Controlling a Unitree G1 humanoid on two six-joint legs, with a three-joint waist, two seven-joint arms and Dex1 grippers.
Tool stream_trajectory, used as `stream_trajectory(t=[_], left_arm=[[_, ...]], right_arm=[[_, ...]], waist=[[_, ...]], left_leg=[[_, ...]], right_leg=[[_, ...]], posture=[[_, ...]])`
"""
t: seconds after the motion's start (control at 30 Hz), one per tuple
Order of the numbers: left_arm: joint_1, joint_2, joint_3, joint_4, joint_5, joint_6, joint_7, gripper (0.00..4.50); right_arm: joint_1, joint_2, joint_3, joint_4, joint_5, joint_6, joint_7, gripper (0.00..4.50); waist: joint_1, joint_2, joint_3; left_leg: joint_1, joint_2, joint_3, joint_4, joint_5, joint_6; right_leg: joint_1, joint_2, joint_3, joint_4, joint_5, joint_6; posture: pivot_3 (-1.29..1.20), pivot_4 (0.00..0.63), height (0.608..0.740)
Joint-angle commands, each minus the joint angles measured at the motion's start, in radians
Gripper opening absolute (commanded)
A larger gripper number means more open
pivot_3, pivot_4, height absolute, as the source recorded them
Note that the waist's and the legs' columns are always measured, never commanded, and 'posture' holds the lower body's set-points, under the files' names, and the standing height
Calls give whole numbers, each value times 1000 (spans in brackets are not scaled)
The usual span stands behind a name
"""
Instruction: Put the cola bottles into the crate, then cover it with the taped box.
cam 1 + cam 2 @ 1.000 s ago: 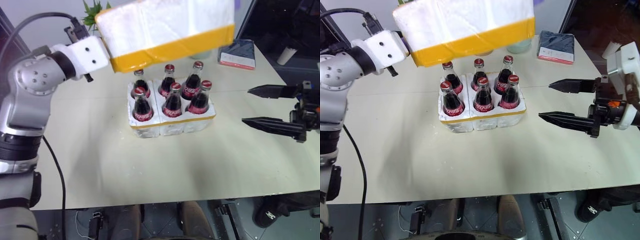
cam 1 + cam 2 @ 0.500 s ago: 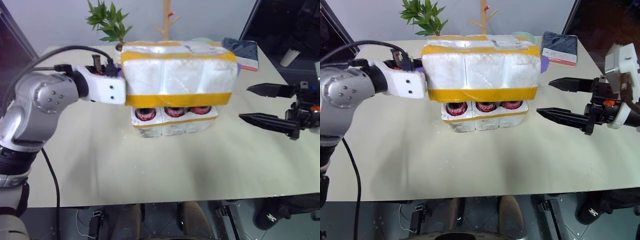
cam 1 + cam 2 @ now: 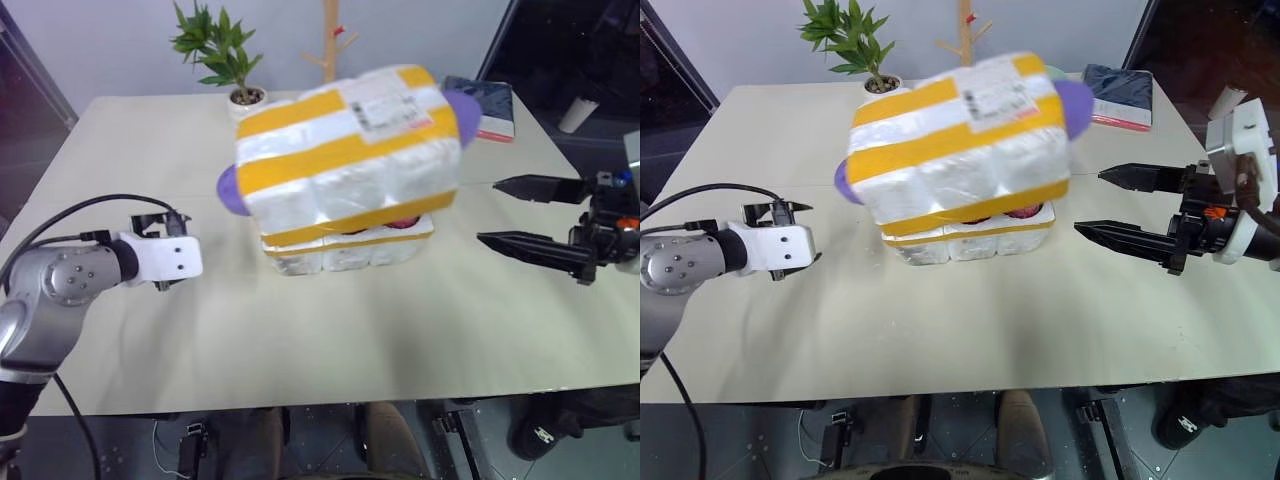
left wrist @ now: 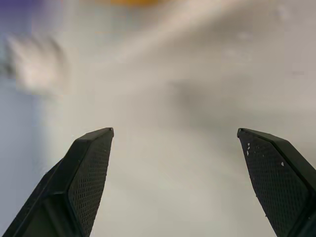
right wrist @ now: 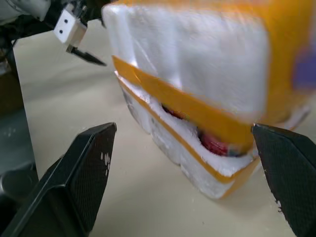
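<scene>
The taped box [image 3: 345,150], white foam with broad yellow stripes and a shipping label on top, lies tilted and askew over the crate [image 3: 345,250]. Its purple end patches jut out on both sides. Under its lower edge only slivers of the cola bottles' red labels [image 5: 215,143] peek out. My left gripper [image 4: 175,131] is open and holds nothing. It hangs low over the table to the left of the crate, with its white wrist block [image 3: 165,258] apart from the box. My right gripper [image 3: 488,211] stands open to the right of the crate, pointing at it.
A potted plant [image 3: 225,50] and a wooden stand [image 3: 333,30] sit at the table's far edge. A dark blue book [image 3: 490,105] lies at the far right. The table's near edge [image 3: 330,395] runs below the crate.
My left gripper has let go of the taped box, opened, and dropped down and to the left. The box now lies tilted on the crate. The right gripper has not moved.
</scene>
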Motion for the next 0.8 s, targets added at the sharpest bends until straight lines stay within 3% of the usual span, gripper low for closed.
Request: stream_trajectory(t=[0.03,0.13,0.27,0.33,0.47,0.6,0.8], left_arm=[[-136,31,63,105,-18,-96,50,4191],[-208,2,75,131,-101,-59,24,4191],[-206,-23,197,108,-423,255,-137,4191],[-212,-1,283,87,-641,450,-245,4191],[-224,124,376,140,-911,738,-445,4191],[-266,187,369,185,-1005,823,-503,4191],[-268,211,297,161,-989,787,-522,4191]], right_arm=[[-12,-3,-4,19,-15,-34,18,4500],[-30,-5,11,46,-28,-45,22,4500],[-5,-16,-5,46,-38,-51,52,4500],[21,-30,-20,49,-54,-53,81,4500],[67,-58,-36,74,-88,-62,143,4500],[93,-73,-28,94,-115,-72,186,4500],[101,-69,-22,107,-129,-72,204,4500]], waist=[[4,0,0],[-3,0,0],[-15,1,0],[-22,0,0],[-32,0,0],[-31,0,0],[-33,0,0]], left_leg=[[0,0,0,1,0,0],[-1,0,0,2,0,0],[1,0,0,1,-1,1],[1,0,0,0,-1,1],[0,1,0,-1,-1,1],[1,1,0,-1,-1,1],[2,1,0,-2,-1,1]], right_leg=[[0,0,0,0,0,0],[2,0,0,-2,0,0],[2,0,0,0,0,0],[0,1,0,1,0,0],[0,1,0,1,0,0],[1,1,0,0,0,0],[1,1,0,0,0,0]], posture=[[0,150,739],[0,150,739],[0,150,739],[0,150,739],[0,150,739],[0,150,739],[0,150,739]])
